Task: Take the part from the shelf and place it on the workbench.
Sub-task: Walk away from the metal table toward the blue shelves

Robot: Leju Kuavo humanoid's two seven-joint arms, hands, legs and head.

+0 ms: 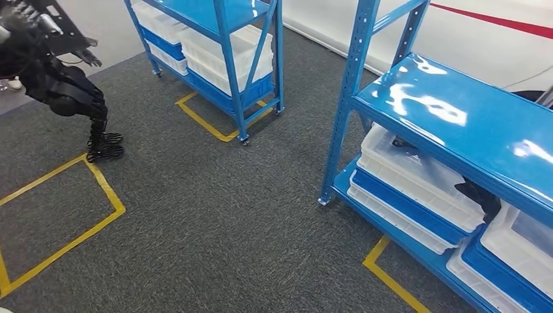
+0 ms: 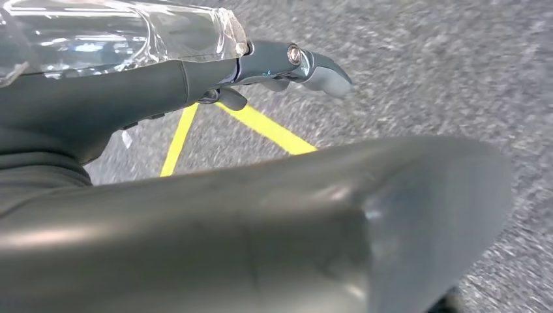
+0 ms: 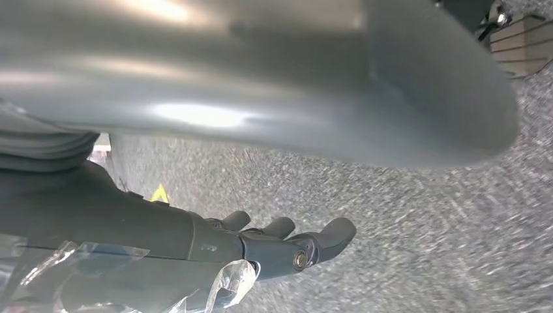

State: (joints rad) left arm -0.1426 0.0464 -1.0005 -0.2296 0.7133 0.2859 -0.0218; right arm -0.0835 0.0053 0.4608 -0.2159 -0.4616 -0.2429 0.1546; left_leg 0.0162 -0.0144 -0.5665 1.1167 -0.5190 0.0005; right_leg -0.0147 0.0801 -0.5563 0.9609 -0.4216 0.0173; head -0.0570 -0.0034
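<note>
In the head view a blue shelf (image 1: pixel 450 124) on the right holds stacked white bins (image 1: pixel 417 179) on its lower level, with a dark part (image 1: pixel 479 195) lying in one of them; a second shelf (image 1: pixel 222 45) farther back also carries white bins. The wrist views add the left hand (image 2: pixel 287 65) and right hand (image 3: pixel 287 244), each over grey carpet (image 1: pixel 215 208) with fingers extended and nothing held.

Open carpet (image 1: pixel 215 215) between blue shelves (image 1: pixel 456 124)
</note>
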